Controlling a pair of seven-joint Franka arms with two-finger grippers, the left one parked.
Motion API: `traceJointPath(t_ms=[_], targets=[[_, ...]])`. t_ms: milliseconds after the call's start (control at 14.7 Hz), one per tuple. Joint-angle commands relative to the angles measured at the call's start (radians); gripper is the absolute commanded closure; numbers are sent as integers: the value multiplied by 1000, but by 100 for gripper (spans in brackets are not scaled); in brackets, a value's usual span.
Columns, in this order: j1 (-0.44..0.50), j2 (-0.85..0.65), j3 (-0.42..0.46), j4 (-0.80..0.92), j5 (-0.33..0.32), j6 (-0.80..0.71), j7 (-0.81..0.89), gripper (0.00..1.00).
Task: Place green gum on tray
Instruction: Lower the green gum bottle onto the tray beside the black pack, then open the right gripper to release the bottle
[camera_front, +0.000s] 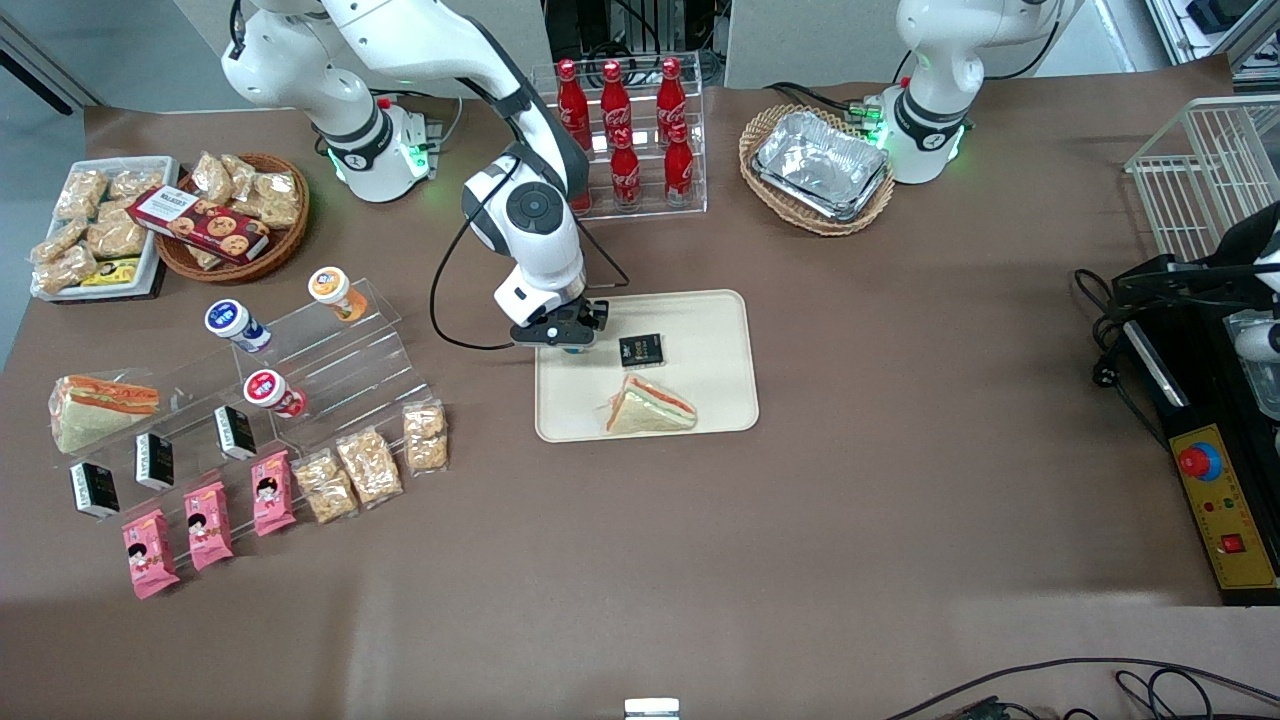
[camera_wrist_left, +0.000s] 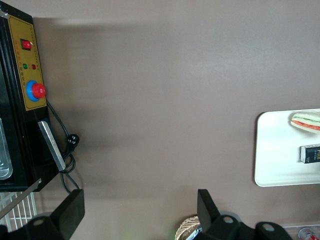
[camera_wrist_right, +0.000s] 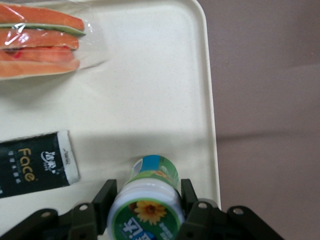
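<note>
Green gum (camera_wrist_right: 148, 202) pinched between the claw (camera_front: 573, 343) fingers (lid up), over the tray (camera_front: 715, 395) corner.

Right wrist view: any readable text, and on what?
"Face": gold letters on the black packet lying on the tray; the small characters beside it are too small to read.
Green gum, held in the pincer above the tray: sunflower picture and white characters on the lid, cut off and unreadable.
Sandwich wrapper: no text visible.
</note>
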Motion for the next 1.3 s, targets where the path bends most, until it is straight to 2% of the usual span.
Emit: traceJointPath(t_ms=[0, 68, 136, 205, 273, 341, 545, 818, 1023, 1159, 1227], targets=[[13, 18, -10, -2, 29, 31, 6, 65], [11, 19, -10, -1, 29, 33, 6, 36], [11, 18, -10, -1, 29, 34, 6, 27], [11, 18, -12, -1, 29, 34, 6, 25], [11, 15, -12, -1, 29, 34, 4, 15], [10, 6, -13, -1, 28, 31, 3, 0], [-10, -86, -18, 7, 26, -22, -19, 0], [-96, -250, -24, 73, 14, -260, -100, 0], [-252, -384, -26, 88, 2, -438, -290, 0], [-389, -448, -24, 96, -41, -501, -419, 0], [-447, -473, -24, 105, -84, -529, -457, 0]])
